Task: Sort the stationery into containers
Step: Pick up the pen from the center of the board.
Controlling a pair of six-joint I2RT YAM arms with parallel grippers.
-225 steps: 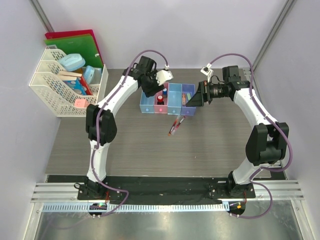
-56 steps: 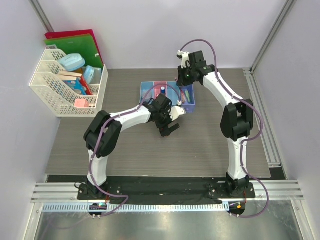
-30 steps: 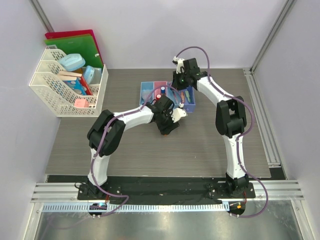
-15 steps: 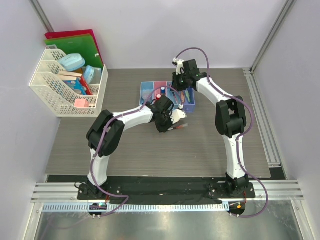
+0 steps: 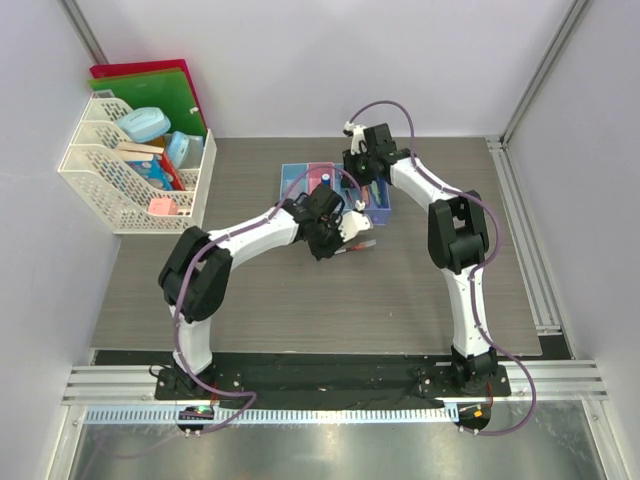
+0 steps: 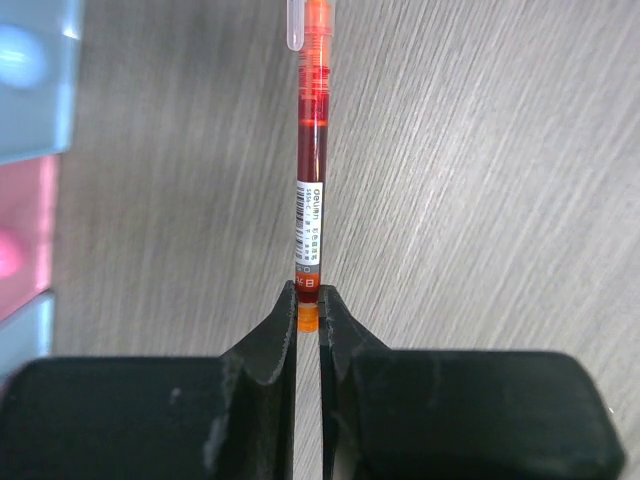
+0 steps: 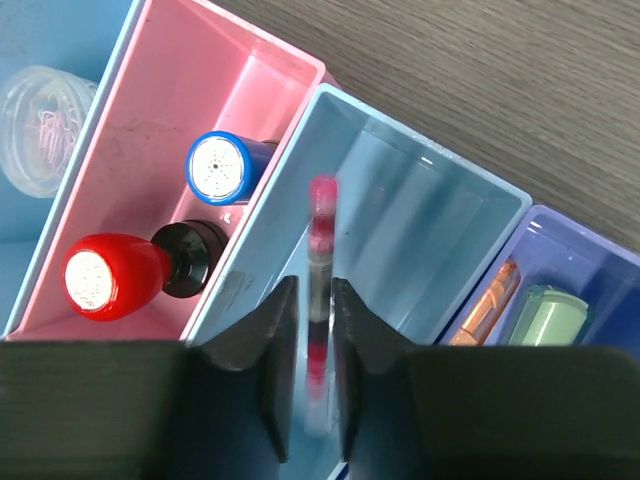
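Near the middle of the far edge of the worktop (image 5: 250, 300), the row of four joined bins (image 5: 296, 192) was located. Just on its near side, the left gripper (image 6: 308, 300) was positioned low over the bare surface, its fingers clamped together on the orange end of the first pen (image 6: 312, 180), a thin red one with a white label, which projected straight out from the fingertips. Above the bins, the right gripper (image 7: 312, 290) was held over the third, light blue bin (image 7: 420, 240). The second pen (image 7: 320, 260), red and blurred, was seen upright between its fingers; these stood only narrowly apart, and whether the pen was gripped could not be told. Two stamps, blue-capped (image 7: 222, 166) and red-capped (image 7: 110, 276), lay in the pink bin (image 7: 150, 60), and an orange marker (image 7: 484, 305) with a green piece (image 7: 546, 320) in the purple-blue bin (image 7: 590, 235).
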